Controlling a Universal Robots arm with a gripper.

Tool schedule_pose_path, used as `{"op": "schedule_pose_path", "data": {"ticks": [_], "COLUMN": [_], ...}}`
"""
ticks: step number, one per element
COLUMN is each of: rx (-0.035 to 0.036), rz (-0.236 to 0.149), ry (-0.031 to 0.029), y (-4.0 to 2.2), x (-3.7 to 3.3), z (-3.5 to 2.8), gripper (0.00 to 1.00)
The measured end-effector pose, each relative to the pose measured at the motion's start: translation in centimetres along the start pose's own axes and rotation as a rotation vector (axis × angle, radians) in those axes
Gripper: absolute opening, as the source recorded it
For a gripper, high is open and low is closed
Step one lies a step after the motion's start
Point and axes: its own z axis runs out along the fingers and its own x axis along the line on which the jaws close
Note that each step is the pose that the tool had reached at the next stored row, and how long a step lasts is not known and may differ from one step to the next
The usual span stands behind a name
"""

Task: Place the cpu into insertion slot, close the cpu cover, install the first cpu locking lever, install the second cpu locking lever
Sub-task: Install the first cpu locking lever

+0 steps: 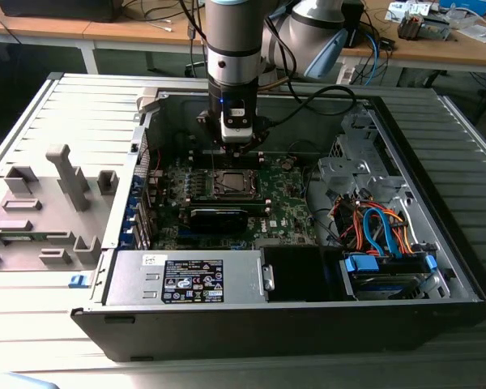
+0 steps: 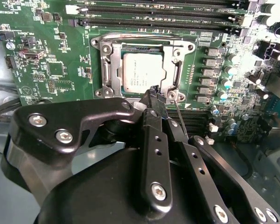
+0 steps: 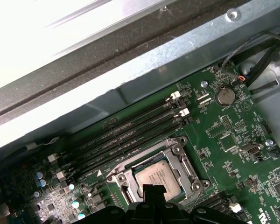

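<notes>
The cpu (image 2: 142,77) is seen seated in the insertion slot (image 1: 233,184), and the cpu cover (image 2: 111,70) is laid down around it, so the first two steps are judged done. One locking lever (image 2: 135,35) is stretched flat along the socket's edge. A second thin lever (image 2: 178,112) is raised just beside the pincer (image 2: 154,92), so the lever work is judged unfinished. The pincer's tips are drawn together over the socket's edge; whether the thin lever is actually touched cannot be told. In the second wrist view the levers are shown plainly. In the first wrist view the memory slots (image 3: 130,135) beyond the socket are added. In the exterior view the whole open computer case (image 1: 308,324) on the counter (image 1: 32,267) is given.
</notes>
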Motion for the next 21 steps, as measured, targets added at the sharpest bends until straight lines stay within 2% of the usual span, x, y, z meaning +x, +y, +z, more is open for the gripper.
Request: {"op": "schedule_pose_path", "data": {"ticks": [21], "rx": [-0.0005], "rz": [-0.029], "ry": [0.0007], "y": [0.0], "x": [0.0], "z": [0.0], "gripper": [0.11]}}
